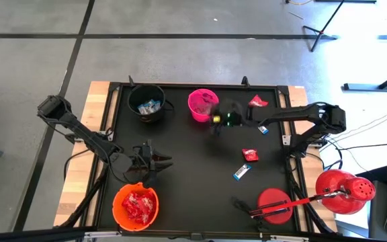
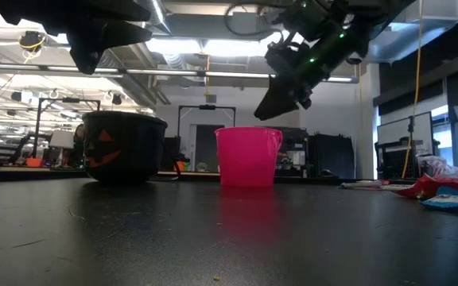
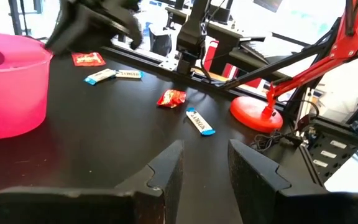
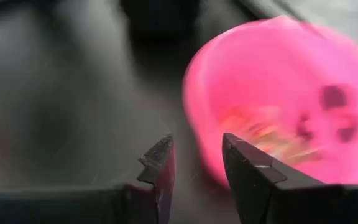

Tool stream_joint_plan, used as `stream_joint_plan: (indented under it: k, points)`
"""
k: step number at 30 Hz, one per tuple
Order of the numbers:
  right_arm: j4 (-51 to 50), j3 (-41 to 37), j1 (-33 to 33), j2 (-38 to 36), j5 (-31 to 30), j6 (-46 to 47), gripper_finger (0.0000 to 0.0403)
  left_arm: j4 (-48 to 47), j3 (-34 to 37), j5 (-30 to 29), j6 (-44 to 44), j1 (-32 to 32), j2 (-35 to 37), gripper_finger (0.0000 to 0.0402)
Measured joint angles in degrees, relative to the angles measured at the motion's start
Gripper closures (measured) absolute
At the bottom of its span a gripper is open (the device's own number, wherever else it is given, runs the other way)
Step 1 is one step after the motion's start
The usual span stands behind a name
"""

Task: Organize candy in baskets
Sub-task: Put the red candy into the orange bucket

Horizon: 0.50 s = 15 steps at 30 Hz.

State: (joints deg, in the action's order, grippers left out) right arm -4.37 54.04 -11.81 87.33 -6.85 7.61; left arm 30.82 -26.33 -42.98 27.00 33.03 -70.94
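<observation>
Three baskets stand on the black table. The black one [image 1: 146, 102] at the far side holds blue-and-white candy, the pink one [image 1: 202, 104] stands beside it, and the orange one [image 1: 136, 205] at the near left holds red candy. My right gripper [image 4: 194, 146] hangs open and empty just beside the pink basket [image 4: 278, 99], above its rim [image 2: 247, 131]; a few sweets [image 4: 260, 134] lie inside. My left gripper [image 3: 204, 149] stands open and empty over the table, just beyond the orange basket. Loose candy lies on the right: a red packet [image 1: 250, 154] and a blue-and-white bar [image 1: 242, 172].
More sweets lie at the far right: a red packet [image 1: 257, 101] and two blue-and-white bars [image 1: 263, 129]. A red desk lamp [image 1: 341, 191] with a round base [image 1: 274, 204] stands at the near right corner. The table's middle is bare black surface [image 1: 193, 168].
</observation>
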Motion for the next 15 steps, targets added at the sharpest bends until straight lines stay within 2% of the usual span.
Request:
stream_joint_plan:
  k: [7,15]
  points:
    - [-11.1,0.0,11.9,0.0,0.3,-4.7,0.0291,-3.3,0.0,-1.6,1.7,0.0,-0.1,0.0286]
    - [-28.8,0.0,23.8,0.0,-1.3,4.4,0.0292,-4.7,0.0,-1.9,4.3,0.0,-0.1,0.0286]
